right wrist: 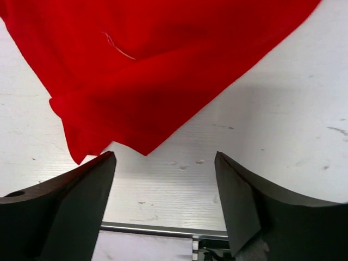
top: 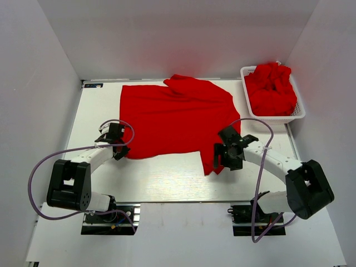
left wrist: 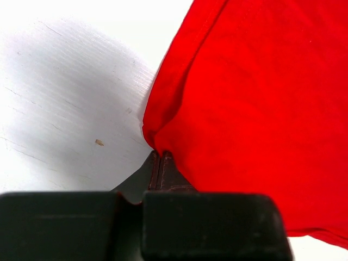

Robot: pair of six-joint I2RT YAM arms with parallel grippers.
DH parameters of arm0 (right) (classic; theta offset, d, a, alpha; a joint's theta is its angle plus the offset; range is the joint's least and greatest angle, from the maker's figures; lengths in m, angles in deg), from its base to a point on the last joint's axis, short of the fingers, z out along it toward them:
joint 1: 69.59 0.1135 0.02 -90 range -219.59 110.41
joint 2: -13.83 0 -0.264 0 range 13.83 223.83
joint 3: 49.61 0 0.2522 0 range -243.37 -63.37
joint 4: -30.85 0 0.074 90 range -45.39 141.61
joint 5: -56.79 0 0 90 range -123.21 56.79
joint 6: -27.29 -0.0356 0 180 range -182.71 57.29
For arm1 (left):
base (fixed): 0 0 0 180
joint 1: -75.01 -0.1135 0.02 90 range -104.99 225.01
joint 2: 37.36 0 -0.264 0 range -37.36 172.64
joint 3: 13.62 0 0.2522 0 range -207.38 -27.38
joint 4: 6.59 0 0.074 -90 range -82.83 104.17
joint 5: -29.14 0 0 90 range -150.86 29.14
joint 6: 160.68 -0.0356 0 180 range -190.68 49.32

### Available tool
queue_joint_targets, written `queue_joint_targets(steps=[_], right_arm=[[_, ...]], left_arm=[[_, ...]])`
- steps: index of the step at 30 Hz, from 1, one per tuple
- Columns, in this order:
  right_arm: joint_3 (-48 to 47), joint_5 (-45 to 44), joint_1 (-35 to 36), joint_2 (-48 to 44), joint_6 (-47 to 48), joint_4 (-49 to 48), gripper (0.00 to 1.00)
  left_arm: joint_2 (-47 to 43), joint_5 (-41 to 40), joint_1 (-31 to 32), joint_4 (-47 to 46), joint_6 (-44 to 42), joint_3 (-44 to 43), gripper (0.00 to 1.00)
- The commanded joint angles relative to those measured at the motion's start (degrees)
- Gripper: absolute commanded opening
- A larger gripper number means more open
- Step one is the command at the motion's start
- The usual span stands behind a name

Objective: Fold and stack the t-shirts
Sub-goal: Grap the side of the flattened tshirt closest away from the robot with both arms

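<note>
Spread shirt: a plain bright red short-sleeved cloth t-shirt (top: 172,119) lies mostly flat across the far middle of the white table (top: 167,181). One sleeve bunches up at its far edge. Its near right corner trails toward the arms as a narrow flap.
Left gripper: the black two-finger left gripper (top: 121,151) sits at the shirt's near left corner. In the left wrist view the gripper (left wrist: 160,157) has its jaws pressed together, with the hemmed edge of the red cloth (left wrist: 261,109) pinched between the tips. The cloth puckers where it is pinched, and bare table (left wrist: 65,98) shows to the left of it.
Right gripper: the black right gripper (top: 218,161) is low beside the trailing flap. In the right wrist view the gripper (right wrist: 165,156) has its jaws spread wide and holds nothing. The pointed corner of the red cloth (right wrist: 163,65) lies just ahead of the gap and touches neither finger. Scuffed table surface (right wrist: 293,119) lies between and beyond the fingers.
Loose thread: a short pale thread (right wrist: 119,49) lies on the cloth.
Basket: a white plastic slatted basket (top: 273,118) stands at the far right corner of the table, well apart from both grippers.
Basket contents: crumpled red shirts (top: 271,89) are heaped above its rim. I cannot tell how many.
</note>
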Motion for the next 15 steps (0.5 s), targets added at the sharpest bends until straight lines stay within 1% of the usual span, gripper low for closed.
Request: queue_joint_targets(steps=[1,2,5,6,15], right_arm=[[1.14,1.19,1.16,1.11,-3.01,-2.36,0.78],[1.32,1.19,1.25,1.29,-3.19,-2.89,0.76],[2.02,1.10,1.52,1.90,-3.63,-4.38,0.64],[2.11,0.84,1.78,2.08,-3.80,-4.73,0.58],[2.55,-0.22,2.49,4.10,-4.95,-6.40,0.58]], left_arm=[[-0.80,-1.07,-0.25,2.53,-1.48,0.92,0.00],[-0.80,-1.08,-0.25,2.53,-1.48,0.92,0.00],[-0.28,-1.08,-0.25,2.53,-2.09,0.92,0.00],[-0.27,-1.08,-0.25,3.05,-2.10,0.92,0.00],[-0.27,-1.08,-0.25,3.05,-2.62,0.92,0.00]])
